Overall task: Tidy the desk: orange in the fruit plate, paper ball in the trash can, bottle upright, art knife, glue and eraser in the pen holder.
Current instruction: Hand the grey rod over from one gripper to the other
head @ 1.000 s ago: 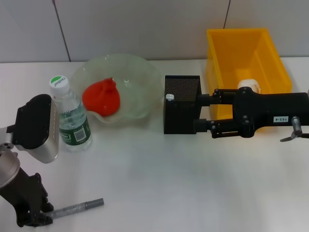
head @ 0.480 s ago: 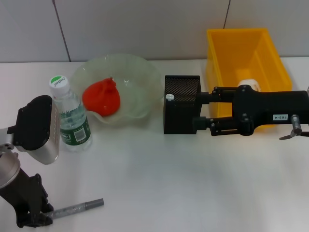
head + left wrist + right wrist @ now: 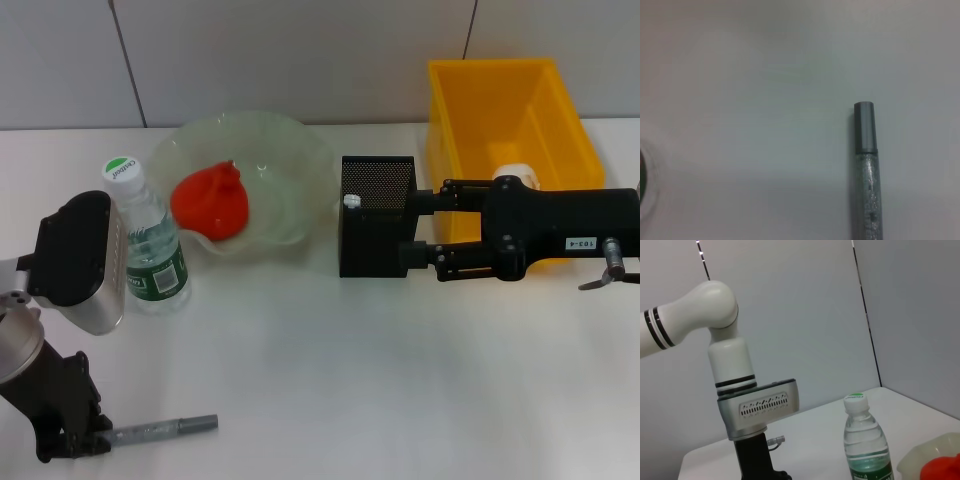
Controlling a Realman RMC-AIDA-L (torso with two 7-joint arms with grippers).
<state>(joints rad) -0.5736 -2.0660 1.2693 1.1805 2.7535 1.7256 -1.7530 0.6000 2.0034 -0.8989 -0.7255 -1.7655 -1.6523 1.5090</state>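
Observation:
A grey glitter glue pen (image 3: 165, 431) lies on the table at the front left, and my left gripper (image 3: 82, 443) is shut on its near end. Its capped end (image 3: 864, 127) shows in the left wrist view. Over at the black mesh pen holder (image 3: 375, 235), my right gripper (image 3: 412, 232) is open against the right wall. A small white piece (image 3: 351, 200) sits at the holder's rim. The orange (image 3: 211, 201) is in the glass fruit plate (image 3: 290, 160). The bottle (image 3: 146, 240) stands upright beside it. A white paper ball (image 3: 517, 176) lies in the yellow trash can (image 3: 500, 95).
The bottle (image 3: 864, 445) stands close to the left arm's wrist (image 3: 757, 412). The wall runs just behind the plate and the trash can. Open tabletop (image 3: 350, 370) stretches across the front middle and right.
My right gripper stayed by the pen holder. The left wrist shifted slightly and the glue pen's free end swung a bit with it.

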